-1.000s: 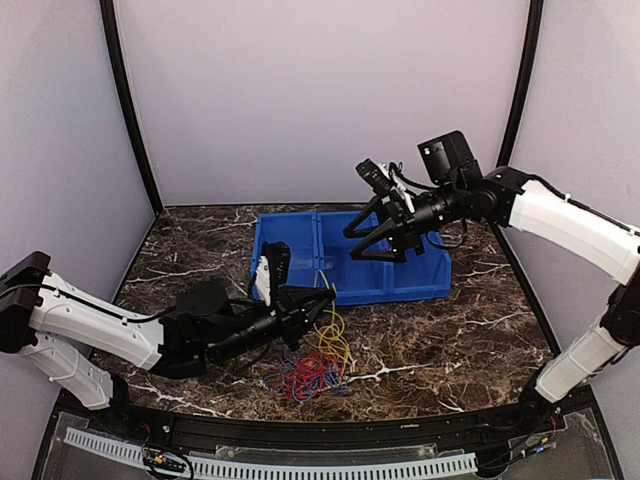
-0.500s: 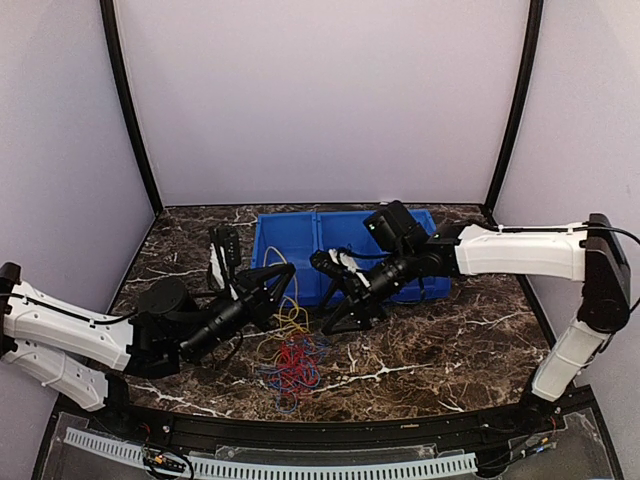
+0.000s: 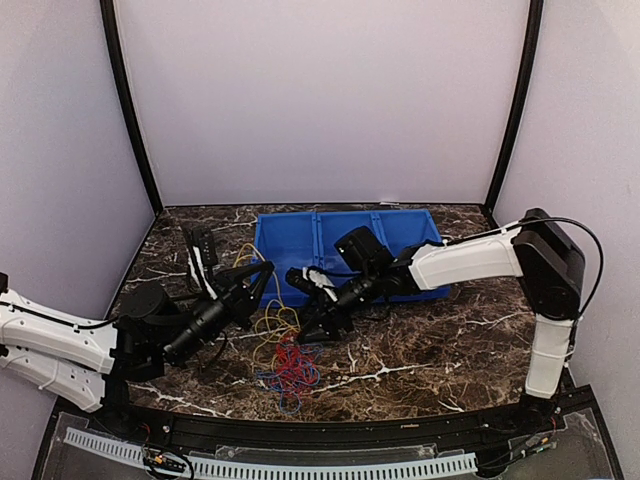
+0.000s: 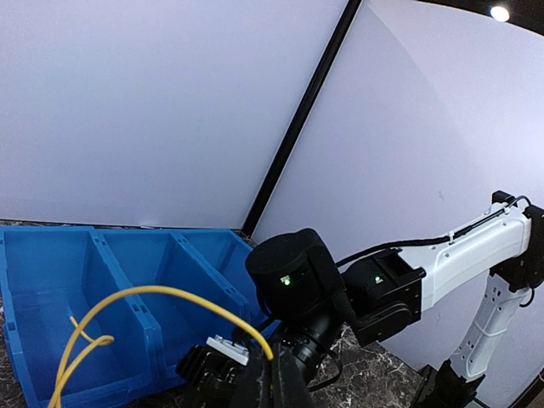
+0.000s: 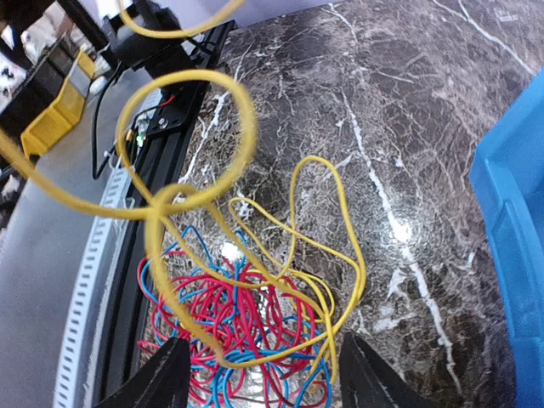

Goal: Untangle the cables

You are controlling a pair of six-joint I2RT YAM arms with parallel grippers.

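The cables (image 3: 291, 366) lie as a red, blue and yellow tangle on the marble table, near its front edge. One yellow cable (image 3: 272, 318) rises out of the tangle to my left gripper (image 3: 257, 277), which is shut on it. In the left wrist view that yellow cable (image 4: 161, 294) arcs from the closed fingertips (image 4: 274, 381) across the front of the blue bin. My right gripper (image 3: 315, 326) hangs just above the tangle, jaws open. The right wrist view has its two fingers (image 5: 171, 375) spread either side of the red and blue cables (image 5: 242, 327), with blurred yellow loops (image 5: 197, 143) close to the lens.
A blue bin (image 3: 290, 232) with dividers stands behind the tangle, its corner (image 5: 520, 229) at the right edge of the right wrist view. The right arm's camera housing (image 4: 293, 276) fills the middle of the left wrist view. The table's front rail (image 3: 300, 430) runs just in front of the tangle.
My right arm has swung from above the bin down and left to hover over the tangle. My left gripper has drawn back left, pulling the yellow cable out with it.
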